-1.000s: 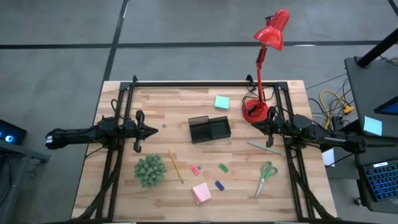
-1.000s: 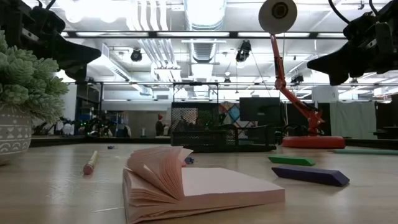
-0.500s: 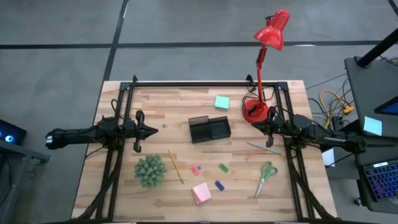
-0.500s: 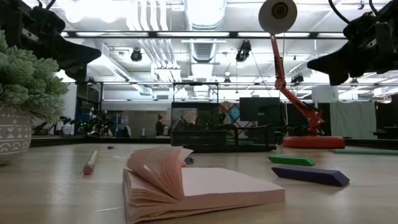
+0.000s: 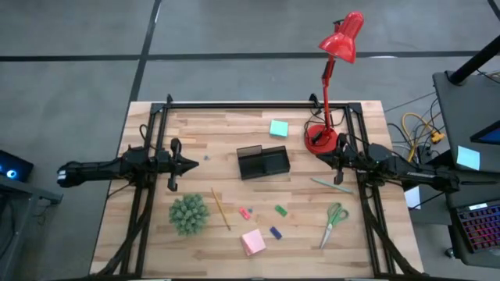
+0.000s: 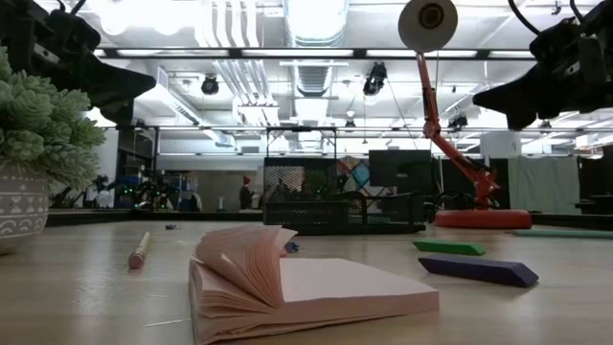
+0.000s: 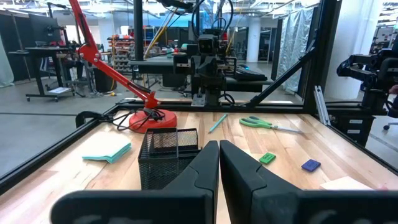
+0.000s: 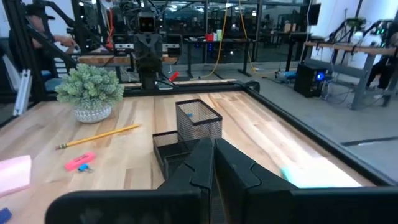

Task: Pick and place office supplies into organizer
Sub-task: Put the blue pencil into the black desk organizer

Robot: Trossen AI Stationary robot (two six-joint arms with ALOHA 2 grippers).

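Even, bright overhead light; ceiling lamps (image 6: 316, 19) glare in the low view, where the near pink sticky-note pad (image 6: 306, 287) looks soft.

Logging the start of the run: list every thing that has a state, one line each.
left claw: shut, empty, held above the table.
right claw: shut, empty, by the lamp base.
organizer: upright, looks empty.
pink sticky-note pad: on the table, top sheets curled up.
teal sticky-note pad: lying flat.
scissors: lying on the table, blades closed.
yellow pencil: lying on the table.
red lamp: standing upright.
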